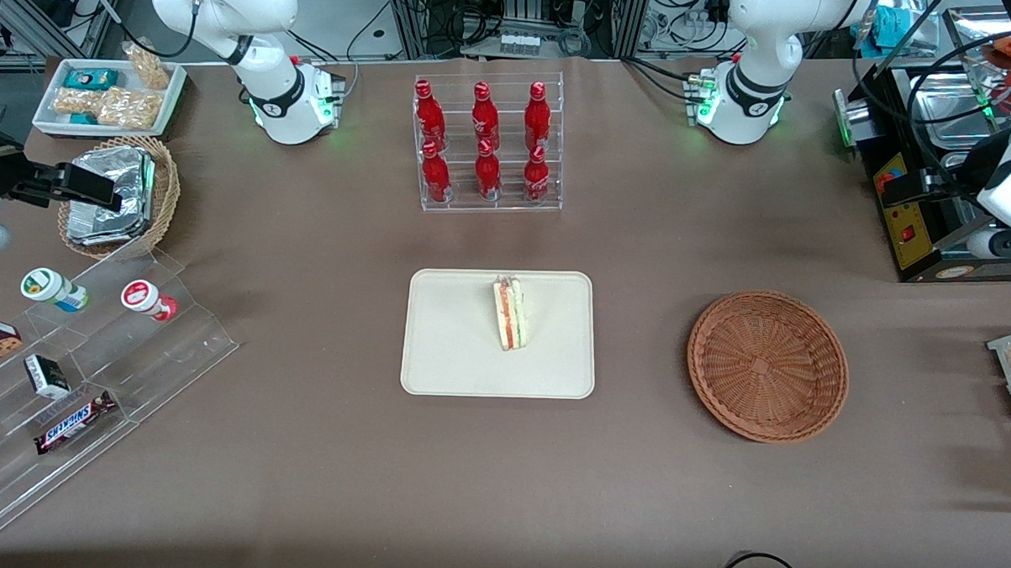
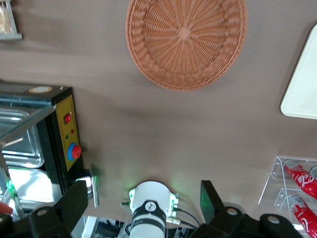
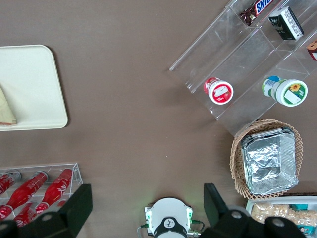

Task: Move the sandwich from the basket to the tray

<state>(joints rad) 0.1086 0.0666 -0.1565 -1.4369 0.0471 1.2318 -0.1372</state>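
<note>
The sandwich stands on its edge on the cream tray, its red and green filling facing up; one corner of it also shows in the right wrist view. The reddish-brown wicker basket lies empty beside the tray, toward the working arm's end of the table. My gripper hangs high over that end, well away from both. In the left wrist view the gripper is open with nothing between its fingers, looking down on the basket and a corner of the tray.
A clear rack of red bottles stands farther from the front camera than the tray. A black control box with a yellow panel sits below my gripper. Toward the parked arm's end are a tan foil-packet basket and an acrylic stepped shelf.
</note>
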